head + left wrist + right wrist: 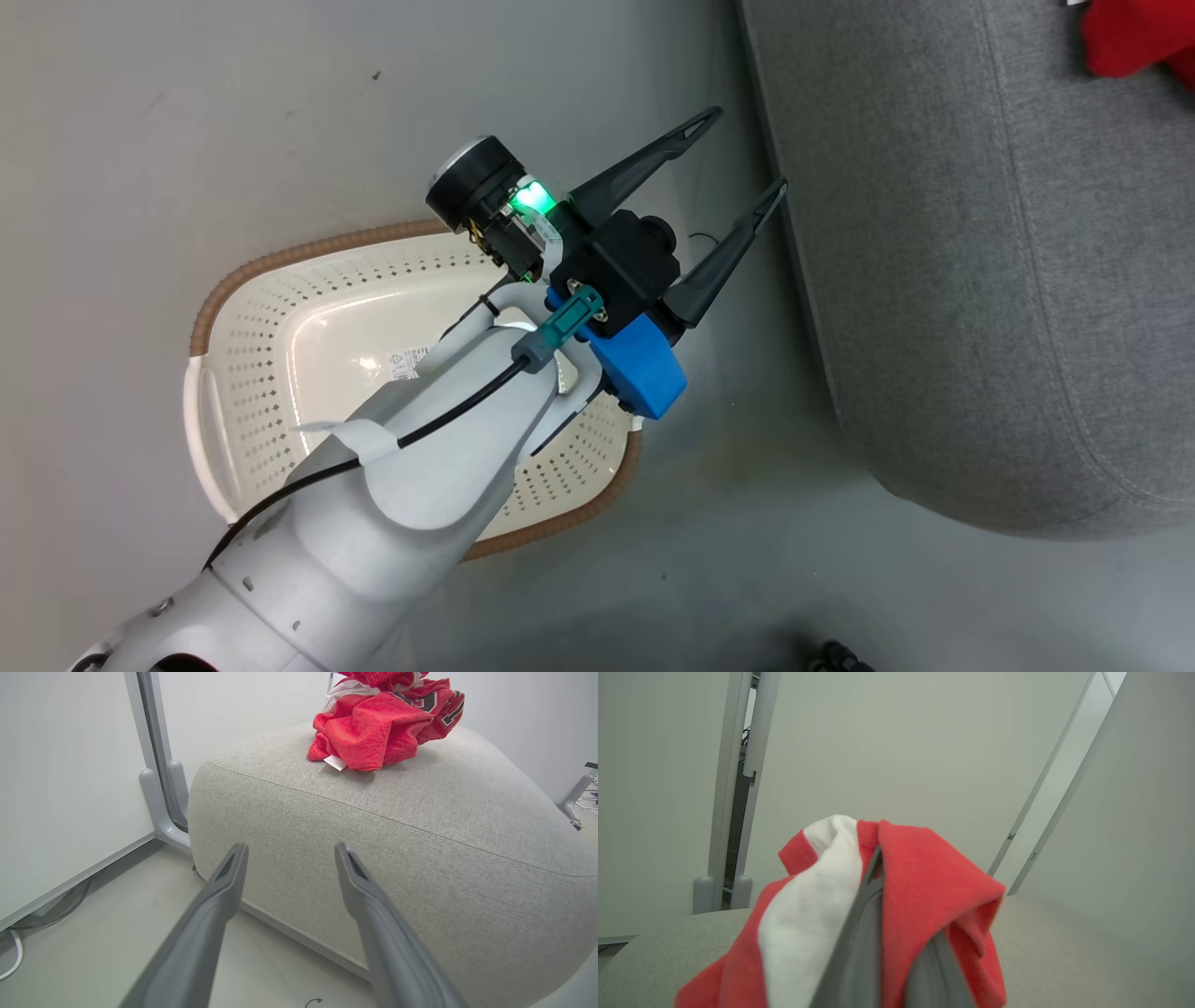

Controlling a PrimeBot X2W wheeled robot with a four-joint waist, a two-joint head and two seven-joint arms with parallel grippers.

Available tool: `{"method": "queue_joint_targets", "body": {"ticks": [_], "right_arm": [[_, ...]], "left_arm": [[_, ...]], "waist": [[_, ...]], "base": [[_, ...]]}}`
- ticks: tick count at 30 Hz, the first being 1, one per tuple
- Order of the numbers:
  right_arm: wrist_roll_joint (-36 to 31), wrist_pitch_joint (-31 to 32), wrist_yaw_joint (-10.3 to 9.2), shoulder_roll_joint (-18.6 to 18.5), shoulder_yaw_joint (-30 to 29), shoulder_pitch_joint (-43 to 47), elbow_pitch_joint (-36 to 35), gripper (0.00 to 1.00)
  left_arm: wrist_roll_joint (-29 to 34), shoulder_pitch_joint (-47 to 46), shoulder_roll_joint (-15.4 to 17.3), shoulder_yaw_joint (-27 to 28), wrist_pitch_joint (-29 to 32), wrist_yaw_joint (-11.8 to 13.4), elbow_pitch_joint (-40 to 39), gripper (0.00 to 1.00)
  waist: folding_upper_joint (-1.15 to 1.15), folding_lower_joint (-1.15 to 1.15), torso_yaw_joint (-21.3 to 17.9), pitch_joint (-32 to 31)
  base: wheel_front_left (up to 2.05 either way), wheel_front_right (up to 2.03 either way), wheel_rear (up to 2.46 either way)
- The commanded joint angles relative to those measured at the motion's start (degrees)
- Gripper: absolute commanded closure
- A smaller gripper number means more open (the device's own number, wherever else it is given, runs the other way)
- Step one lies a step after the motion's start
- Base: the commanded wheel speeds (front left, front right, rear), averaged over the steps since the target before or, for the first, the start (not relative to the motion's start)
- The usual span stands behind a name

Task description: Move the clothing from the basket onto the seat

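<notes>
The clothing (383,718) lies as a crumpled red jersey with black-and-white lettering on top of the grey seat (420,826). My left gripper (289,848) is open with nothing between its fingers and points at the seat's side. In the head view, the left gripper (751,149) hangs over the floor between the basket (308,247) and the seat (980,280). The basket's bare bottom shows a label sticker (408,362). My right gripper (878,858) is shut on a red garment with a broad white stripe (924,882), held above the seat (1064,952).
The basket stands on pale grey floor (233,112) just left of the seat. A red bit of cloth (1134,37) shows at the seat's far corner. White panels on grey feet (159,793) stand behind the seat. A cable (14,956) lies on the floor.
</notes>
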Motion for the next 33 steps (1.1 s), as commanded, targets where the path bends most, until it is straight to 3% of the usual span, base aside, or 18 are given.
{"method": "queue_joint_targets", "body": {"ticks": [1,16,17,18,19,25,33], "right_arm": [[-0.5,0.0,0.02,1.0,0.0,1.5,1.7,1.0],[-0.5,0.0,0.02,7.4,1.6,7.3,10.8,1.0],[-0.3,0.0,0.02,7.4,1.4,7.4,10.6,0.9],[-0.1,0.0,0.03,7.8,1.7,7.9,10.3,0.39],[0.1,0.0,0.02,8.0,1.5,8.4,10.1,0.0],[0.0,0.0,0.02,9.1,-0.4,12.9,7.6,0.0],[-0.2,0.0,0.02,11.3,-5.1,25.2,1.6,0.0]], "left_arm": [[0.2,-0.9,0.2,0.0,0.0,0.2,-0.1,0.0],[-0.5,-1.5,-0.7,-0.6,-1.1,0.8,0.8,0.0],[-0.5,-1.4,-0.7,-0.6,-1.2,0.9,0.8,0.0],[-0.6,-1.1,-0.7,-0.5,-1.2,1.0,1.0,0.0],[-0.8,-0.8,-0.6,-0.5,-1.4,1.1,1.1,0.0],[-1.8,1.5,-1.1,0.1,-1.8,1.5,1.7,0.0],[-3.1,6.1,-2.1,2.7,-2.0,2.3,0.1,0.0]], "waist": [[0.0,-0.01,0.3,0.4],[0.0,-0.01,2.2,-0.9],[0.0,-0.01,2.2,-1.2],[0.0,-0.01,2.2,-1.7],[0.0,-0.01,2.1,-2.2],[0.0,-0.01,1.8,-6.8],[0.0,-0.01,3.4,-14.3]], "base": [[0.0,0.0,0.0],[0.0,0.0,0.0],[0.0,0.0,0.0],[0.0,0.0,0.0],[0.0,0.0,0.0],[0.0,0.0,0.0],[0.0,0.0,0.0]]}}
